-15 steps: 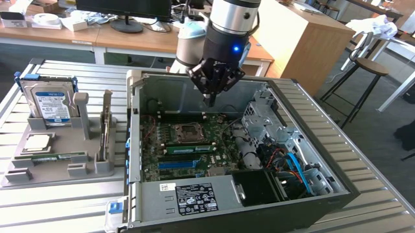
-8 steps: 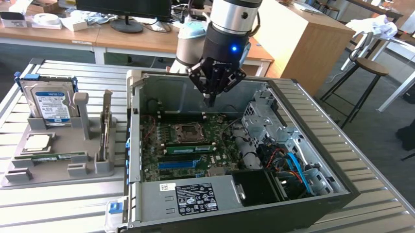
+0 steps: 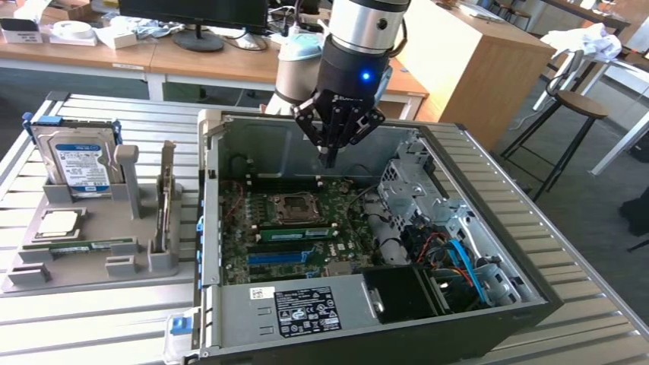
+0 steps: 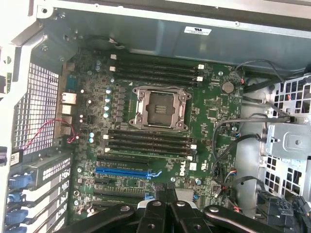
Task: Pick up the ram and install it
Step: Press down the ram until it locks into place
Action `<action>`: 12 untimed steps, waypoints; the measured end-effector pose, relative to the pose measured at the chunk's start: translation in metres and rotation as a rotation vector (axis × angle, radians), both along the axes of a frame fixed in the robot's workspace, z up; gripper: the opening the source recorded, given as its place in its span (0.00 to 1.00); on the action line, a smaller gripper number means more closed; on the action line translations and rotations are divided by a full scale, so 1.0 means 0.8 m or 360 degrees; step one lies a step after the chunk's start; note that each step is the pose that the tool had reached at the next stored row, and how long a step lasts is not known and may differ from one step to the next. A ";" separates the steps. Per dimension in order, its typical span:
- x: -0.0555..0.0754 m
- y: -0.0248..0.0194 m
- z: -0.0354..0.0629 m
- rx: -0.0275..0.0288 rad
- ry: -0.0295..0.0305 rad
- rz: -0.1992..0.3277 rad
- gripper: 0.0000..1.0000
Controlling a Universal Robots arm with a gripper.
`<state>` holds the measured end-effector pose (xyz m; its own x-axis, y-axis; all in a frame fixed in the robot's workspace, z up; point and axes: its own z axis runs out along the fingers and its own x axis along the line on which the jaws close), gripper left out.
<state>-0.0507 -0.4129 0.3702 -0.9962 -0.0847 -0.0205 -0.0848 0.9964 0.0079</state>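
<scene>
Your pincer (image 3: 330,158) is hovering clenched and empty while the ram (image 3: 79,246), light, stiff, fragile, is wanting edge grips.

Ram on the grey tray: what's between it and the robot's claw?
In the exterior view, an upright card and the case wall stand between ram and gripper.

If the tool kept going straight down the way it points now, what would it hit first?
Most likely the motherboard inside the open computer case, near the memory slots in front of the CPU socket. The tool hangs above them; exact depth is unclear.
</scene>
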 end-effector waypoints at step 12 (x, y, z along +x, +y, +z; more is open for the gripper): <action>0.000 0.0020 0.000 0.00000 -0.00004 -0.0068 0.10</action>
<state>-0.0507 -0.4113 0.3702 -0.9989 -0.0423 -0.0208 -0.0425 0.9991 0.0079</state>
